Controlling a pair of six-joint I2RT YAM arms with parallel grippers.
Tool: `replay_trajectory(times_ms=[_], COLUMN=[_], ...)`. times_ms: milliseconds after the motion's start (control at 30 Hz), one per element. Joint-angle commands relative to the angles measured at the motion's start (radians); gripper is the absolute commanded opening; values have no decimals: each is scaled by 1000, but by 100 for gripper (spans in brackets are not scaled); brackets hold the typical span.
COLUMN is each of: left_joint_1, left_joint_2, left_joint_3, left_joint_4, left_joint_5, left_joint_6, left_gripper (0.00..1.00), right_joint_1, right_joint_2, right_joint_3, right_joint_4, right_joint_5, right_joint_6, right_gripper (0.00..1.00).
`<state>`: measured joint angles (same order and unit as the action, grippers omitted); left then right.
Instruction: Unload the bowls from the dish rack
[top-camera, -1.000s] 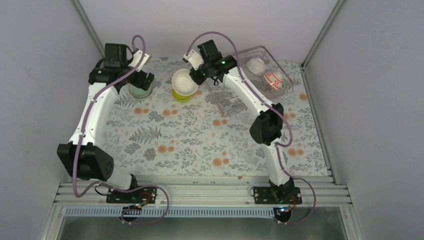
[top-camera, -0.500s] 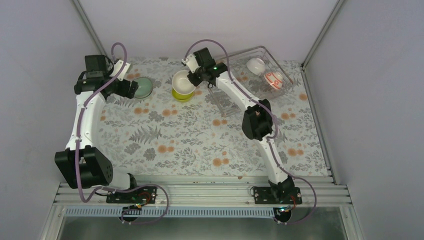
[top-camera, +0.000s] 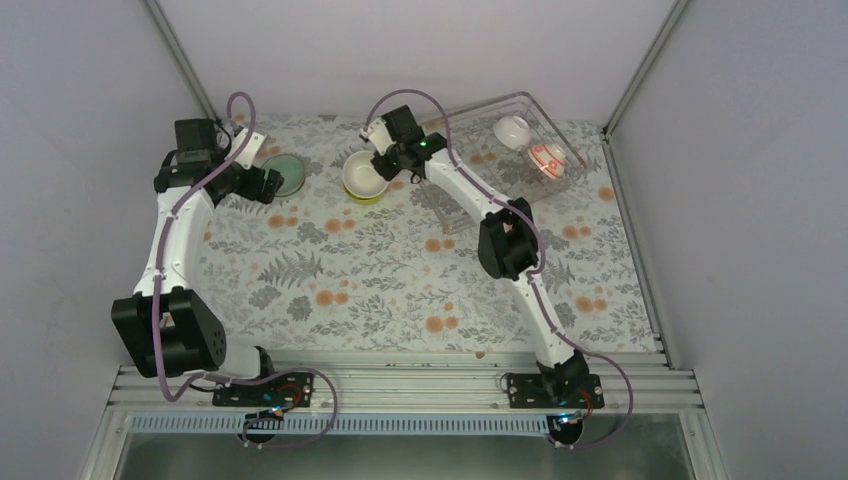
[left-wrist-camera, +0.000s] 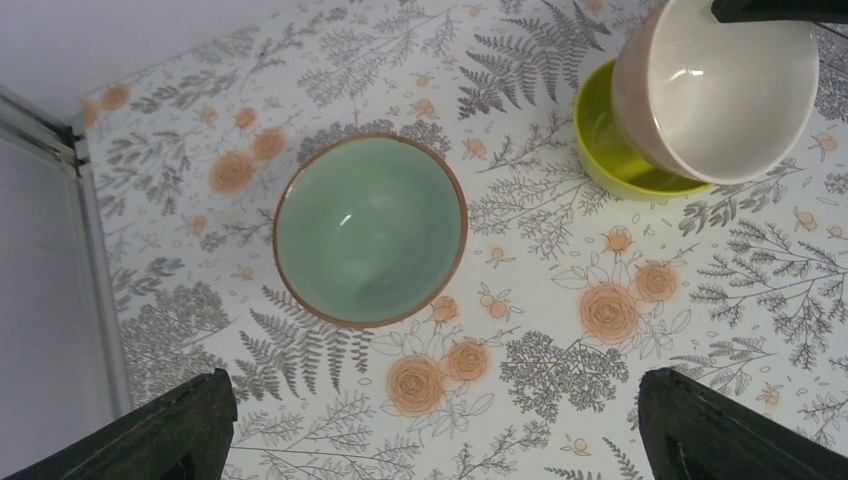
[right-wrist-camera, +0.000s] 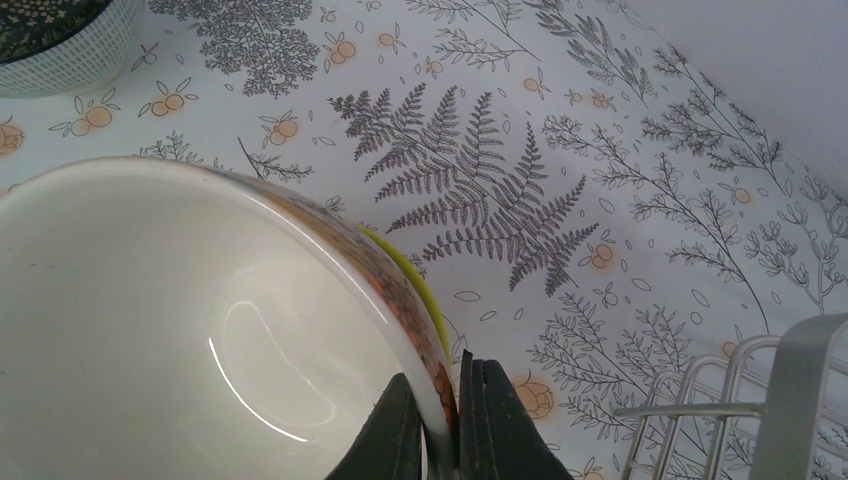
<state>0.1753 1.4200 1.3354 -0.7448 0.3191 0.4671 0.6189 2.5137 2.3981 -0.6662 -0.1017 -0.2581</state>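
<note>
Floral bench (top-camera: 350, 290), upper centre: my right pincer (right-wrist-camera: 440, 400), clamped on the cream bowl (right-wrist-camera: 180, 330), holds it tilted over the yellow-green bowl (left-wrist-camera: 600, 150); next, settle and release; left pincer (left-wrist-camera: 445, 425) agape.

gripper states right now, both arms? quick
Left gripper: open, holding nothing, above the mint green bowl.
Right gripper: shut on the cream bowl, pinching its rim.
</note>
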Motion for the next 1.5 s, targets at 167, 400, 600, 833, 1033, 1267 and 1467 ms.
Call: replay_trajectory(times_ms=[167,400,600,833,1033,1267,1467], left_joint_1=[13,14,15,15,14,-60,-192], left_joint_2=[4,3,11,14,-4,34,174], left_joint_3=[-58,-76,-89,-103,-100,13,137], left_joint_4=[45,45,53,58,67,65,66], left_joint_5=[51,60,76,101,107,72,30], left_joint_6=[11,20,15,2,-13,-26,-64], left_gripper=[100,100,100,100,100,100,100], right_joint_1=[31,35,35,35,34,-32,-224], right_joint_2=[16,27,14,-42,-108,-395,-458], right_joint_3=[23,26,4,-20,-47,-284,-245], right_joint_4=[62,62,66,75,61,136,-3], right_joint_5=[-8,13,49,88,142,180,199], right_joint_6=[17,11,-7,-30,-42,-71,-78], right_gripper=[2,2,23,56,64,72,75])
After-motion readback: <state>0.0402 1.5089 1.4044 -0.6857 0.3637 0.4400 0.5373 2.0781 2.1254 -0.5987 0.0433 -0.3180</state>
